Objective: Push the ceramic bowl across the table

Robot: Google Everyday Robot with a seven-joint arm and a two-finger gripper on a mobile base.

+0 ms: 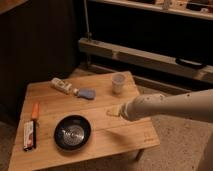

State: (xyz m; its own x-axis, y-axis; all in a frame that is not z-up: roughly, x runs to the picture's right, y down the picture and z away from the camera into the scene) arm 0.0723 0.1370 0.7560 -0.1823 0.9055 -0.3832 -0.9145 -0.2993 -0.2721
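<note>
The ceramic bowl (73, 132) is round, black and glossy with a silvery ringed centre. It sits near the front edge of the low light-wood table (125, 137), left of the middle. My white arm reaches in from the right, and my gripper (113, 112) hovers over the table's right half, to the right of the bowl and apart from it, a short way behind it.
A small pale cup (118, 83) stands at the back right. A white bottle (62, 86) and a blue-grey object (87, 93) lie at the back. An orange tool (35, 110) and a flat packet (30, 135) lie at the left edge. Dark shelving stands behind.
</note>
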